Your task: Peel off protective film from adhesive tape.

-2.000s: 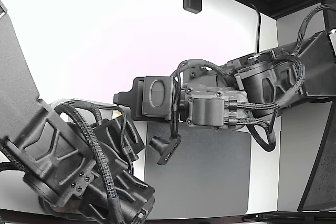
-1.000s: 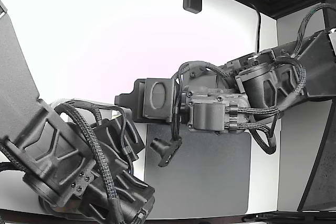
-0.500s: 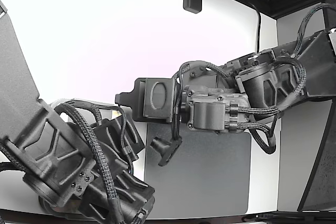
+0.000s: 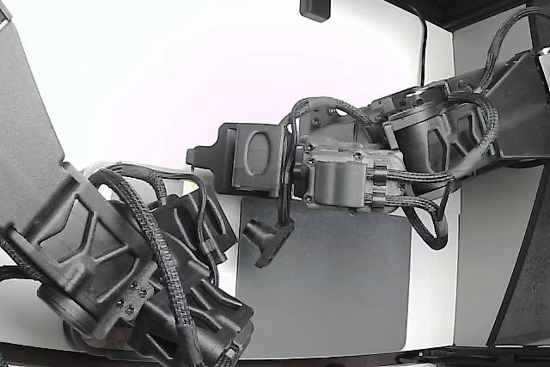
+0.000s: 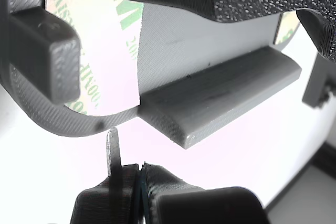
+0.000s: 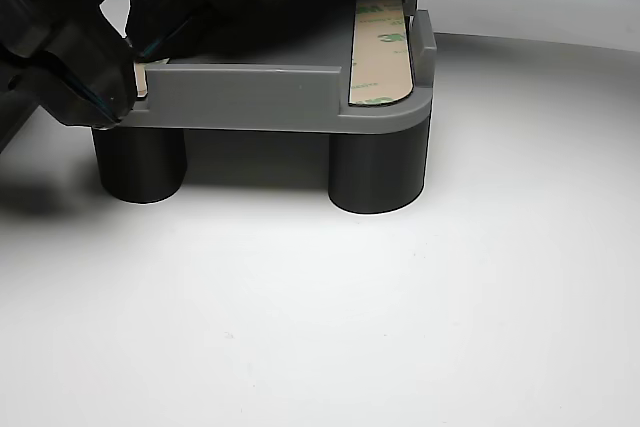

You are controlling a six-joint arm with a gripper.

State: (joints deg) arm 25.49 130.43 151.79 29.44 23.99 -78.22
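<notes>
**Claw at the taped grey stand**

- Claw (image 5: 137, 174): black, two jaws pressed together with only a hairline seam between them. A thin pale sliver (image 5: 112, 148) sticks up from one jaw; whether that is film caught in the tips or part of the claw cannot be told. In the other view the claw (image 6: 118, 97) sits at the 9 o'clock corner of the stand, tips touching a small cream tab (image 6: 140, 75) on the top edge.
- Stand (image 6: 290, 97): grey plate with a raised lip, on dark round legs (image 6: 378, 169).
- Tape strip (image 6: 382, 52): cream backing with green lettering, lying flat on the stand at 1 o'clock; the wrist view shows another stretch (image 5: 113, 51) beside the grey ridge (image 5: 220, 95).
- Table (image 6: 400, 307): white, beneath the stand.
- Exterior view: two black arms (image 4: 344, 174) over a grey mat (image 4: 344, 290); stand hidden.
</notes>
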